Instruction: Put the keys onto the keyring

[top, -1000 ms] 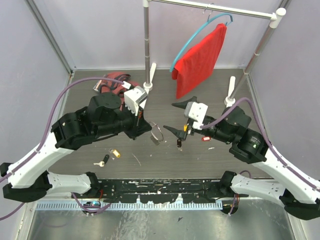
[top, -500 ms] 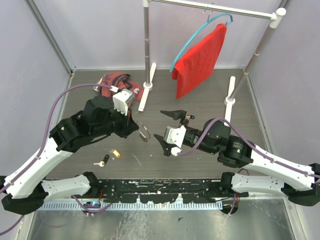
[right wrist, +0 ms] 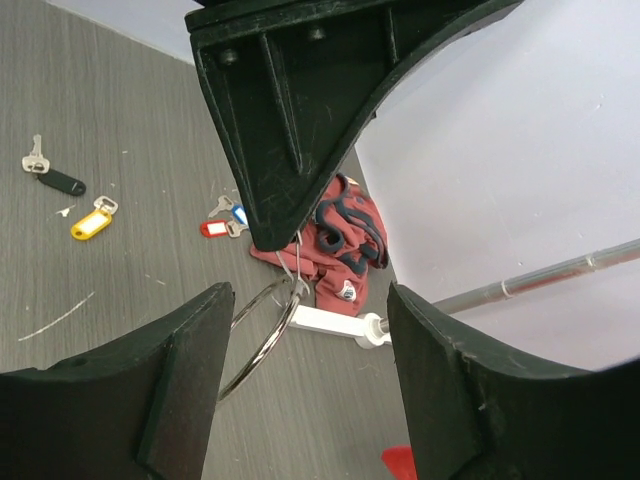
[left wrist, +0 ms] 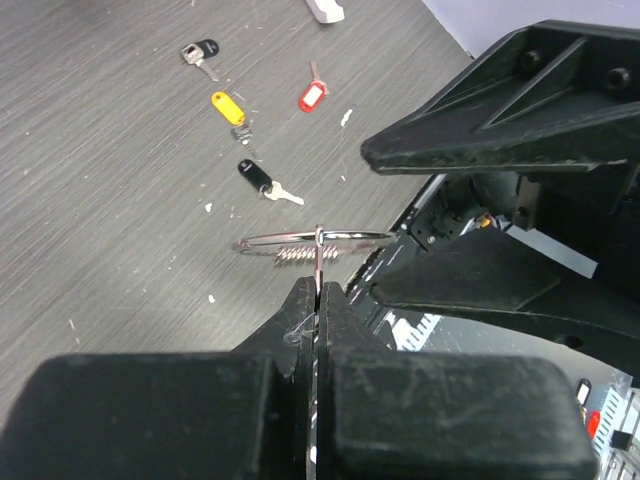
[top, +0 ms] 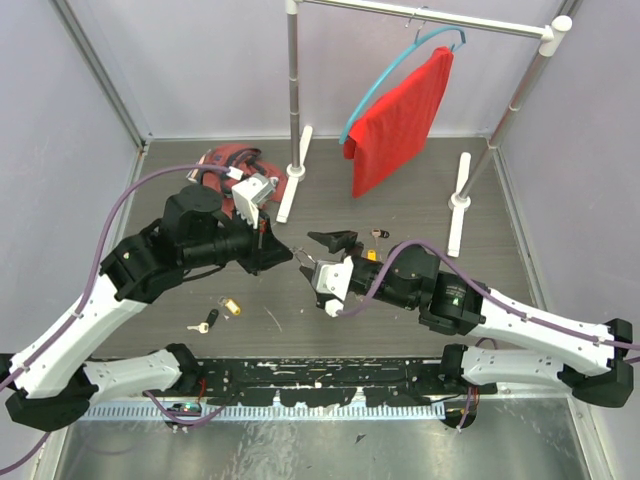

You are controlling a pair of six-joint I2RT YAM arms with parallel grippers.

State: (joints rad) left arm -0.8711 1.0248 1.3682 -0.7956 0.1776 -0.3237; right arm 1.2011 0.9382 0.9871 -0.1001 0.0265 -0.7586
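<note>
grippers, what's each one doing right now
Left gripper: closed, pinching the keyring.
Right gripper: open, holding nothing.

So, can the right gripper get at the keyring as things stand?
Probably yes. The right gripper is open and faces the keyring, which the left gripper pinches by its edge. Nothing shows between them.
</note>
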